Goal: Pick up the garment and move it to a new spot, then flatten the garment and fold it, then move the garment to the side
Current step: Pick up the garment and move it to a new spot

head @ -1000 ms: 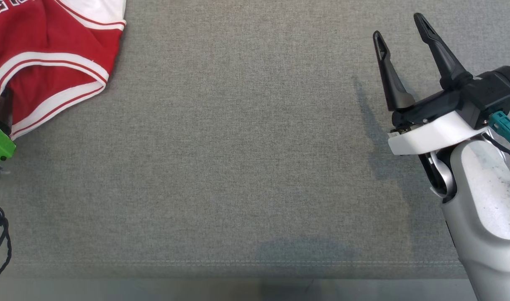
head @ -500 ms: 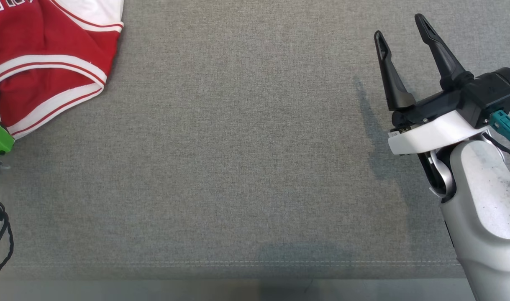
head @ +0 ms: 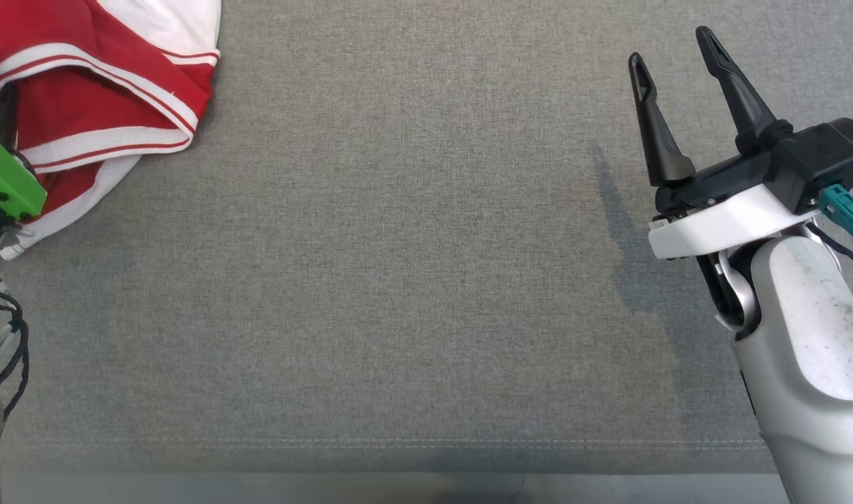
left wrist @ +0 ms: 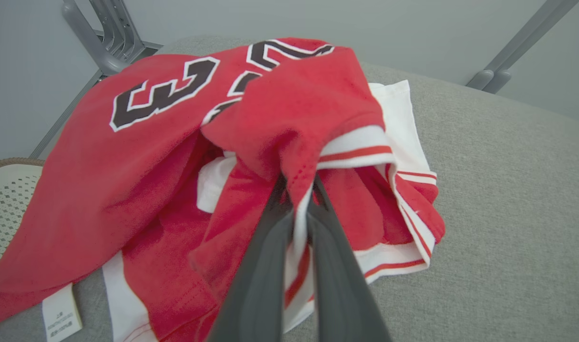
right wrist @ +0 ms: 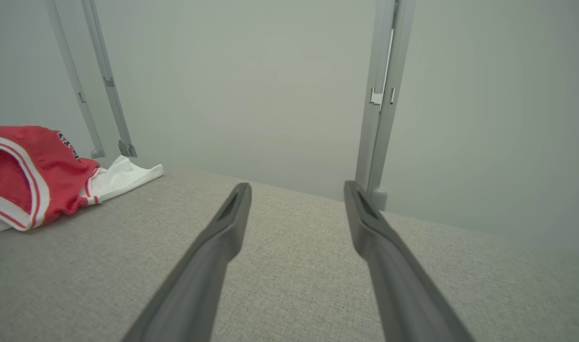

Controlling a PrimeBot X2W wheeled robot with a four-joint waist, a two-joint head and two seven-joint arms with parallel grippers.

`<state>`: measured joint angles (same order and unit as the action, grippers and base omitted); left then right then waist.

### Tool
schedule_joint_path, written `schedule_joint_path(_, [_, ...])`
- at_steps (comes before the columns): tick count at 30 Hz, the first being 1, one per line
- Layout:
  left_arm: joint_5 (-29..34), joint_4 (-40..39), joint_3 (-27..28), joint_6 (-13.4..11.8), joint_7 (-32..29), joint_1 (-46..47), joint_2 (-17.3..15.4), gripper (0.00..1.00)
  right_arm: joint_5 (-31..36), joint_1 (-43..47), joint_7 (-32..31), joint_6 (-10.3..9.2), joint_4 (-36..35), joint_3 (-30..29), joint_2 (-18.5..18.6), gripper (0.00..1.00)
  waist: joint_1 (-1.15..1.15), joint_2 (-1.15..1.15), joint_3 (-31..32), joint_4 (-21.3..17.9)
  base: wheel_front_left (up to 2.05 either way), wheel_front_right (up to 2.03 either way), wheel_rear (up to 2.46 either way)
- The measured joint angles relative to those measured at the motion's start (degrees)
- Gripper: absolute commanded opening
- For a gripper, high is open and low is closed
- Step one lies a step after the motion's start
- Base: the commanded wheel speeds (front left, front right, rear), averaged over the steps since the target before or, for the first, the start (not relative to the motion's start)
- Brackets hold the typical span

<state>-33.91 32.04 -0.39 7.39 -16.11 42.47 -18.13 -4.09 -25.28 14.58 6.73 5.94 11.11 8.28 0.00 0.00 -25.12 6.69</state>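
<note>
The garment is a red jersey with white trim and black numbers, bunched at the table's far left corner. In the left wrist view my left gripper is shut on a red and white hem of the garment, with the fabric pinched between the two dark fingers and draped over their tips. My right gripper hovers open at the right side of the table, far from the jersey, with nothing between its fingers. From the right wrist the garment lies far off to the left of the open right gripper.
The table is covered in grey cloth, and its front edge runs along the bottom of the head view. Grey metal posts stand behind the table against a pale wall. A white perforated basket sits beyond the table's left end.
My left gripper has shut on the jersey's hem and risen with it, bunching the trim up and slightly right. The right arm has stayed still.
</note>
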Motion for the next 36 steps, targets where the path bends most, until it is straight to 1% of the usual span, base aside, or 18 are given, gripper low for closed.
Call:
schedule_joint_path(8, [-0.1,-4.8,-4.3,0.0,0.5,2.3,0.4,0.0,0.0,0.3,0.0,0.1,0.4,0.1,-0.8,1.0,0.0,0.0,2.1,0.2,0.0,0.0,0.0])
schedule_joint_path(9, [-0.3,-6.0,-6.0,0.0,0.5,2.4,0.9,0.0,-0.3,0.7,0.0,0.32,0.6,0.2,-1.0,1.0,0.0,0.0,2.8,0.1,0.0,0.0,0.0])
schedule_joint_path(14, [-1.4,-8.4,-8.9,0.0,0.2,2.4,1.7,0.0,-0.6,1.5,0.0,0.32,1.0,0.4,-1.3,1.0,0.0,0.0,4.2,-0.3,0.0,0.0,0.0])
schedule_joint_path(18, [-3.4,-10.5,-11.6,0.0,-0.8,2.4,3.2,0.0,-0.6,2.0,0.0,0.32,1.2,0.3,-1.8,1.0,0.0,0.0,5.5,-1.2,0.0,0.0,0.0])
schedule_joint_path(26, [-7.6,-13.9,-18.1,0.0,-2.1,1.0,9.3,0.0,-1.6,3.7,0.0,0.33,1.7,0.1,-2.8,1.0,0.0,0.0,8.5,-3.6,0.0,0.0,0.0])
schedule_joint_path(28, [-8.5,-14.0,-19.8,0.0,-2.6,-1.1,11.6,0.0,-1.6,4.1,0.0,0.33,1.8,0.1,-2.9,1.0,0.0,0.0,9.2,-4.5,0.0,0.0,0.0])
schedule_joint_path(29, [-9.3,-13.7,-21.5,0.0,-2.8,-3.7,14.1,0.0,-1.6,4.6,0.0,0.33,1.8,0.0,-3.0,1.0,0.0,0.0,10.0,-5.4,0.0,0.0,0.0])
schedule_joint_path(32, [-10.1,-12.8,-23.7,0.0,-2.8,-6.8,17.9,0.0,-1.6,5.6,0.0,0.33,2.0,-0.2,-3.1,1.0,-0.01,0.0,11.1,-7.1,0.0,0.0,0.0])
schedule_joint_path(34, [-10.3,-12.2,-25.3,0.0,-2.8,-8.3,18.8,0.0,-1.6,6.4,0.0,0.33,2.0,-0.2,-3.2,1.0,0.0,0.0,11.8,-8.2,0.0,0.0,0.0])
schedule_joint_path(36, [-10.7,-11.8,-26.2,0.0,-2.8,-9.4,18.6,0.0,-1.6,7.1,0.0,0.33,2.0,-0.2,-3.3,1.0,-0.01,0.0,12.4,-9.5,0.0,0.0,0.0])
